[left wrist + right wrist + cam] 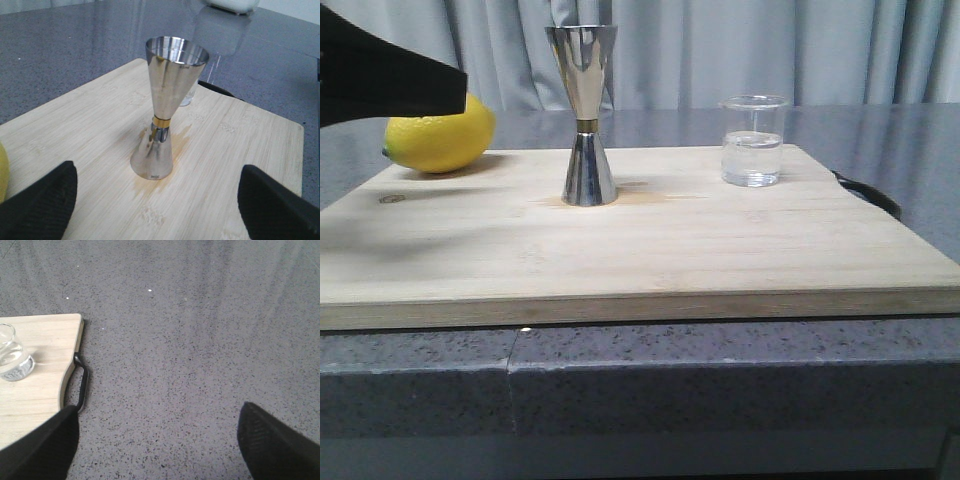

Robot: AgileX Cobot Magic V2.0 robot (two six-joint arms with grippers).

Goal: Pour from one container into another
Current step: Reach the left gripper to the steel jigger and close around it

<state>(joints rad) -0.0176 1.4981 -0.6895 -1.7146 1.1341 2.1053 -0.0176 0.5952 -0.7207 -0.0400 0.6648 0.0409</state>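
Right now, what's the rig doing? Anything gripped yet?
Nothing is gripped yet. The steel jigger stands upright mid-board on the wooden cutting board, and the left gripper is open, lined up on it with fingers wide of it. The glass beaker, holding clear liquid, sits untouched toward the board's right side. The right gripper is open over bare countertop, off the board's right edge. A lemon lies at the back left. No pour has started.
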